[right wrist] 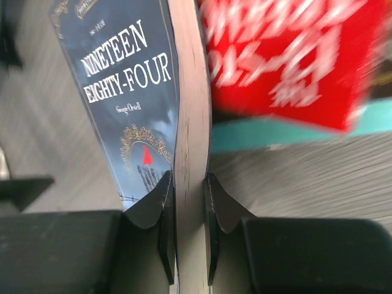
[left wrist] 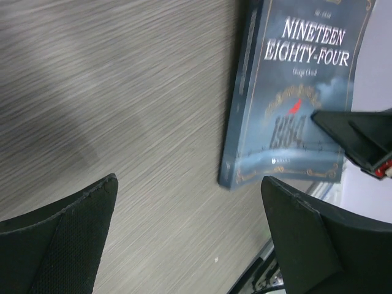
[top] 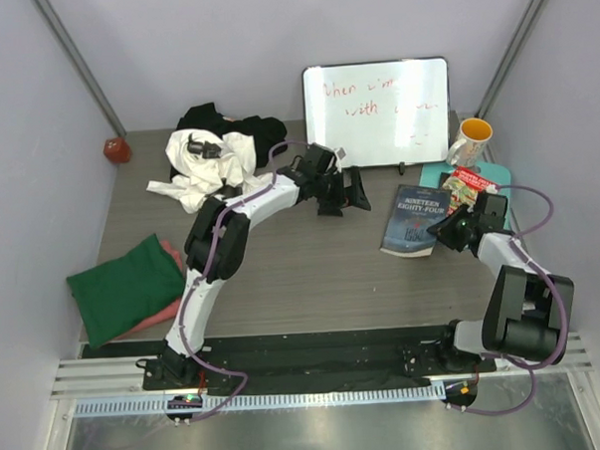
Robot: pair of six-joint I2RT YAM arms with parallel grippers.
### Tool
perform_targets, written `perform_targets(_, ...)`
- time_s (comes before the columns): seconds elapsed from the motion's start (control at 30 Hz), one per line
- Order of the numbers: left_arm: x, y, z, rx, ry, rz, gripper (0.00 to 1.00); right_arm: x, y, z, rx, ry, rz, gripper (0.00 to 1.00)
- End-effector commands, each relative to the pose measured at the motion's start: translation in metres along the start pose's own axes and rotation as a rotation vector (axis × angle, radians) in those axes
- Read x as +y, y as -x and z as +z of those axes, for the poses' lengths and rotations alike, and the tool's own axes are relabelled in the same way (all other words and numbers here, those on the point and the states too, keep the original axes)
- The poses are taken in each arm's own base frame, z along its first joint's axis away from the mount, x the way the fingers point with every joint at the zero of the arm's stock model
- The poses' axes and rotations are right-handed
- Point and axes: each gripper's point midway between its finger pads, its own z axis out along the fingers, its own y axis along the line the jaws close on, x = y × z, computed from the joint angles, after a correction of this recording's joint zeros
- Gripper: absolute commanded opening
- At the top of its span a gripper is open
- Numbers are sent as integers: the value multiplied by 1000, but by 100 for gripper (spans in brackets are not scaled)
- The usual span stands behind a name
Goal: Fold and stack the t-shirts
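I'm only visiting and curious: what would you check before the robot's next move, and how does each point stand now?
1. Right gripper clamped on the Nineteen Eighty-Four book by its edge: ok.
2. Left gripper open, holding nothing: ok.
3. Red book clear of the held book: cannot tell, blurred.
4. Dark green t-shirt folded on the salmon pink t-shirt: ok.
5. White t-shirt and black t-shirt folded: not ok, heaped.

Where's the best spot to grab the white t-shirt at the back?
I'd pinch the white t-shirt at the loose fold trailing out toward the near left, coming down from above; that part lies low on the table, apart from the black shirt.
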Motion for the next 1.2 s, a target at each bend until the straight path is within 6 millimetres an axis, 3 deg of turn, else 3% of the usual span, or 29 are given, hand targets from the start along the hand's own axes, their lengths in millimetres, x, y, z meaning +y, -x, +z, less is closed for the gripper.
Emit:
perform_targets(0.0, 3, 17, -42, -78, 29, 22, 100, 1, -70, -11, 233, 54, -64, 1)
perform_targets(0.17, 32, 8, -67, -108, 115, -20, 100, 32, -97, -18, 306, 193, -159, 1)
perform_targets(0.4, 40, 11, -108, -199, 179, -37, 100, 92, -117, -23, 316, 405, -229, 1)
perform_targets(0.43, 44, 8, -111, -202, 191, -40, 100, 101, -128, -27, 334, 438, -253, 1)
perform_targets(0.6, 47, 0, -127, -182, 184, -49, 100, 143, -127, -24, 278, 573, -287, 1)
perform_targets(0.67, 55, -17, -126, -148, 188, -61, 100, 154, -130, -16, 281, 582, -295, 1)
perform_targets(0.9, 87, -67, -113, -60, 195, -128, 100, 164, -145, 9, 312, 573, -289, 1)
perform_targets(1.0, 89, -81, -111, -32, 171, -143, 100, 162, -148, 14, 301, 552, -292, 1)
perform_targets(1.17, 88, -87, -105, -26, 135, -147, 100, 160, -158, 17, 329, 555, -285, 1)
